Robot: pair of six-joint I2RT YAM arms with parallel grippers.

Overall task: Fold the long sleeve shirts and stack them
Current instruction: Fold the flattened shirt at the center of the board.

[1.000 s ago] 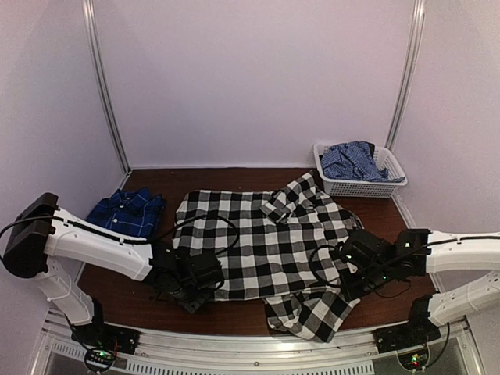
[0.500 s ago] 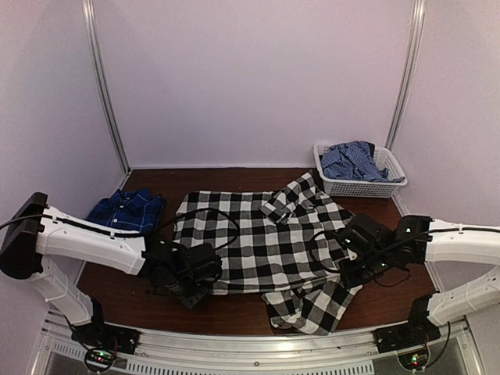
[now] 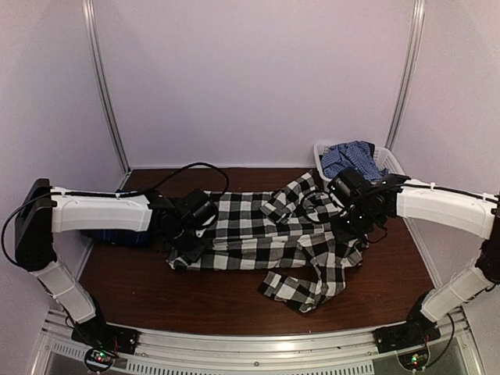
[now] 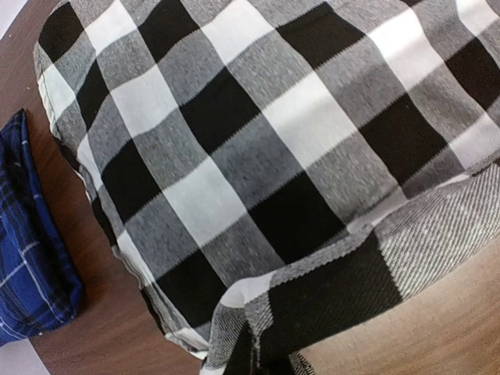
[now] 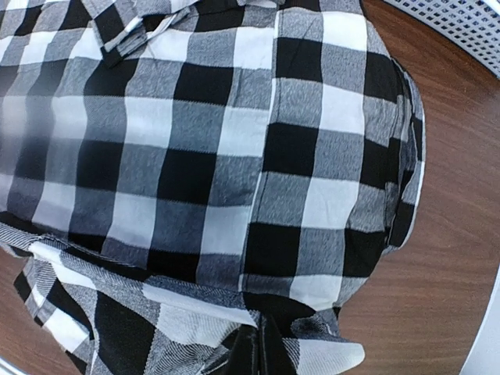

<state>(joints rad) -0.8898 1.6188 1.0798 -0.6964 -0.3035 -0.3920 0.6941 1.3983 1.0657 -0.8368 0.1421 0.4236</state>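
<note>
- Left fingers (image 3: 183, 237) and right fingers (image 5: 244, 353) each pinch the near edge of the black-and-white shirt (image 3: 266, 226), raised off the table (image 3: 234, 301).
- Likely so the 2 corners fold far together.

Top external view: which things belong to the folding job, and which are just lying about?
Job in hand:
- black-and-white checked shirt, gripped by the left gripper and the right gripper
- blue plaid shirt, at the left

Lying about:
- white basket, back right
- blue checked cloth inside it; what kind of garment it is cannot be told
</note>
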